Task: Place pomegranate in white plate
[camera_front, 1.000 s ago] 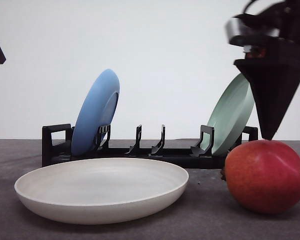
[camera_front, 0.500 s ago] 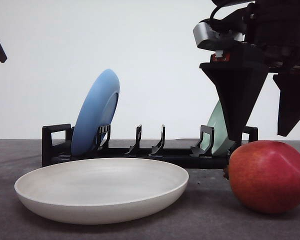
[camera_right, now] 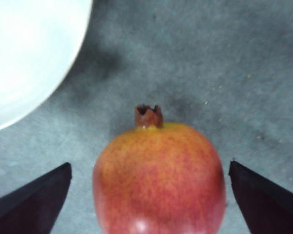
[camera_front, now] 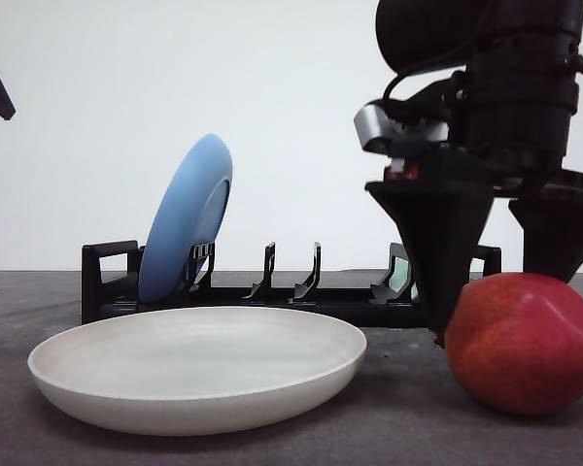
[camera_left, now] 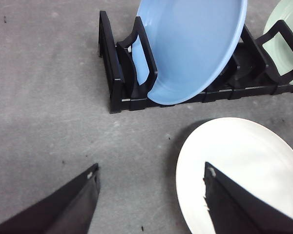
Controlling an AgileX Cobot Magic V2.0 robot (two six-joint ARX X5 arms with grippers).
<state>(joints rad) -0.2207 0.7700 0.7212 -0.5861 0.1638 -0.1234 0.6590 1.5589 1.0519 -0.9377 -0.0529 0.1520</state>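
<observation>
Red pomegranate on grey table, just right of white plate, not touching it. Right gripper lowered over the fruit, jaws spread wide, one finger on each side, no contact visible. Brown crown of the fruit seen between the fingers in the right wrist view. Behind the plate, black rack holding blue plate upright. Left gripper open above the plate's edge, holding nothing.
</observation>
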